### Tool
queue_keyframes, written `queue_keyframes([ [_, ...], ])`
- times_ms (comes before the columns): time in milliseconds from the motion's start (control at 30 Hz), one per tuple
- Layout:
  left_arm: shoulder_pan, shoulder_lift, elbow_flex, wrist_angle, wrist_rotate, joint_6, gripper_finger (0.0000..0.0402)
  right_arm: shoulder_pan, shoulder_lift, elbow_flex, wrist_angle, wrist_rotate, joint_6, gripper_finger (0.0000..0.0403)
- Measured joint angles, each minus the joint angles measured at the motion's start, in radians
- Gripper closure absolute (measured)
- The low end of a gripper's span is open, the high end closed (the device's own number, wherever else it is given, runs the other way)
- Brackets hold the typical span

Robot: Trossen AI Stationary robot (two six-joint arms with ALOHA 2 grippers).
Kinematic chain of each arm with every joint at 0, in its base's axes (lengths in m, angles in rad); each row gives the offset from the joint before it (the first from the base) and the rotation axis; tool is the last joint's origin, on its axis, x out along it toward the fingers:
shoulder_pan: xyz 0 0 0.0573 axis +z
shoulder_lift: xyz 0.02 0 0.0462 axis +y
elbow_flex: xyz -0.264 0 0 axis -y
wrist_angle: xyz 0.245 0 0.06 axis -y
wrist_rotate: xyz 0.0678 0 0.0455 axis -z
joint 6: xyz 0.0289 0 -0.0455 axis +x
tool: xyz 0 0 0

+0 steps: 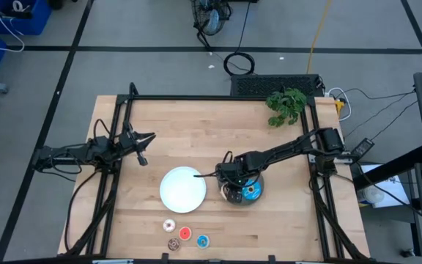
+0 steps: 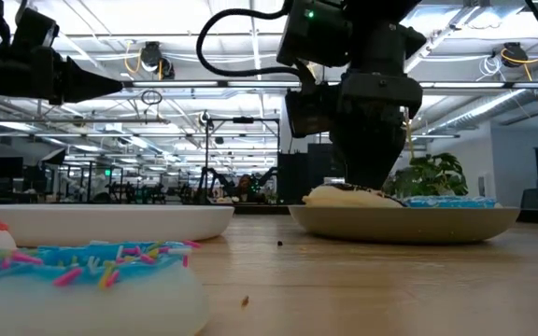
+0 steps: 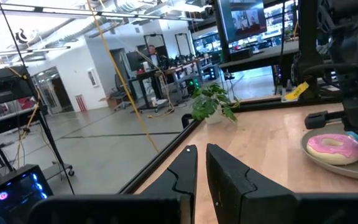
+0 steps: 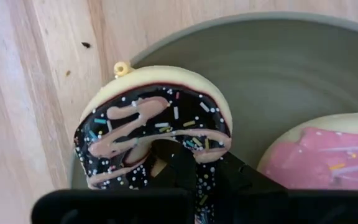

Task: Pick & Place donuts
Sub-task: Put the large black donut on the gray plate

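I have the right gripper (image 4: 194, 177) down in the grey plate (image 4: 278, 68), its fingers pinched through the hole of the brown streaked donut (image 4: 157, 124); beside it there lie the pink donut (image 4: 328, 155) and a blue sprinkled one (image 1: 253, 192); by my reckoning three are placed or nearly so; four tiny donuts (image 1: 185, 235) wait near the white plate (image 1: 182, 188), empty; the right wrist view and the low view show the grip. The left gripper (image 3: 201, 168), nearly closed and holding nothing, idles well away from the grey plate.

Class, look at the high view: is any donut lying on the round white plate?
No. The white plate shows a bare surface, while the four tiny donuts lie on the table beside it.
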Motion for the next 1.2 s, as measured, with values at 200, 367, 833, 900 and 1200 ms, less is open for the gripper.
queue_keyframes([
  [200,0.0,0.0,0.0,-0.006,0.0,-0.03,0.036,-0.005,-0.018,0.0,-0.012,0.0,0.007,0.0365],
  [367,0.0,0.0,0.0,0.0,0.001,-0.033,0.036,-0.008,-0.041,0.0,-0.039,0.005,0.009,0.0334],
  [833,0.0,0.0,0.0,0.0,0.0,-0.033,0.036,-0.008,-0.048,0.0,-0.03,0.029,0.003,0.0229],
  [900,0.0,0.0,0.0,0.0,0.0,-0.033,0.036,-0.008,-0.048,0.0,-0.028,0.029,-0.011,0.0214],
  [1200,0.0,0.0,0.0,-0.001,0.0,-0.032,0.036,-0.017,-0.056,0.003,-0.031,0.029,-0.017,0.0183],
])
